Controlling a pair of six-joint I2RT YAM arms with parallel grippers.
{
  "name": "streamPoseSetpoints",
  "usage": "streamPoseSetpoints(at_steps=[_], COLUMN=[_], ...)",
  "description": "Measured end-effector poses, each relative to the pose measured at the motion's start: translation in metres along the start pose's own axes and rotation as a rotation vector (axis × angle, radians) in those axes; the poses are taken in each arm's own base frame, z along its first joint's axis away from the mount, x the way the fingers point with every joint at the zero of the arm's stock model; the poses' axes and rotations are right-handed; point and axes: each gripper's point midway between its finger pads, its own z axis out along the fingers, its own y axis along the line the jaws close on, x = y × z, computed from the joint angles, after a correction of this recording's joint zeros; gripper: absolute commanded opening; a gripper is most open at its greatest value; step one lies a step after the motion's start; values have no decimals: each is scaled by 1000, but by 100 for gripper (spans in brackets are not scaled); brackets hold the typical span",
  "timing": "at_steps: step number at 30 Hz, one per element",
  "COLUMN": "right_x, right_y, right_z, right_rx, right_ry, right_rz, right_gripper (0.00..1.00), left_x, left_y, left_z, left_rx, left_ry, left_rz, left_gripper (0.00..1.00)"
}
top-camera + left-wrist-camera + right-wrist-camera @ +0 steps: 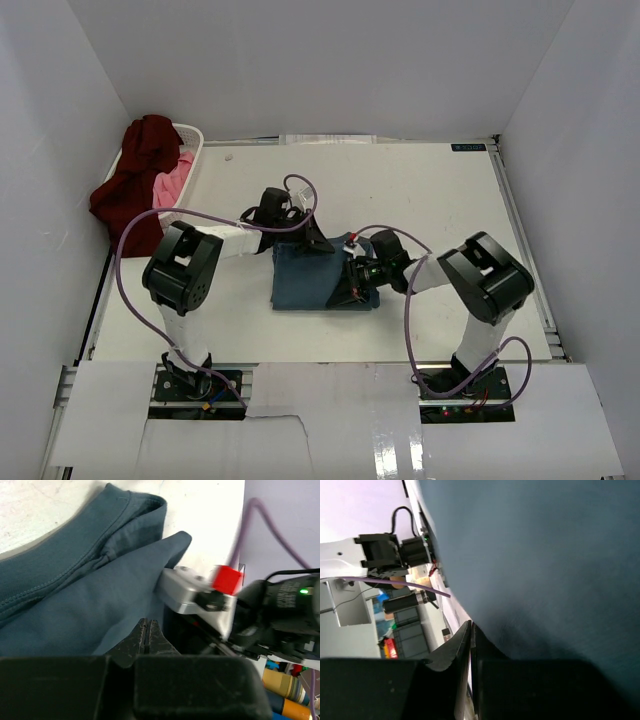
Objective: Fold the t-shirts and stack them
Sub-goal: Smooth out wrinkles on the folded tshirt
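There are three t-shirts, one basket and two arms. At the far left corner of the table [450, 200] stands the white basket [191, 134]. The maroon t-shirt [138, 170] is draped over the basket's left rim, and the pink t-shirt [176, 184] lies inside it. The table is white and flat, with plain white walls [300, 60] on three sides.

The teal-blue t-shirt [308, 282] lies in the middle of the table, a bit nearer the near edge. It is folded into a small flat block. Close up it is soft, with a stitched rim and some folds.

The left gripper [320, 243] is at the shirt's far edge, with its jaws closed. The right gripper [356, 286] is at the shirt's near edge, also closed. Both touch the cloth, but it is not clear whether any cloth is pinched between the jaws.
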Motion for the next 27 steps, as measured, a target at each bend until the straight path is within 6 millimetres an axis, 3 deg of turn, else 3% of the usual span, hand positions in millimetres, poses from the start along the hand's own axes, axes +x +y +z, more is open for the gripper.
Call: streamPoseSetpoints(at_steps=[4, 15, 18, 21, 25, 27], right_x=[9, 2, -10, -29, -54, -62], right_y=[-25, -24, -16, 10, 51, 61], right_z=[12, 11, 3, -9, -25, -30], right_rx=[-19, 28, 100, 134, 144, 159], right_ry=[31, 11, -31, -91, -168, -191], right_rz=[77, 57, 23, -66, -187, -220], right_gripper=[8, 8, 8, 8, 8, 8], left_x=[5, 3, 2, -10, -28, -32], left_y=[7, 12, 12, -4, -50, -71], left_z=[4, 2, -3, -14, -41, -52], left_rx=[-4, -17, -48, -56, 5, 52], left_ry=[19, 9, 1, -31, -101, -124], left_rz=[-17, -23, -23, 6, 86, 118], left_gripper=[0, 0, 1, 2, 3, 3])
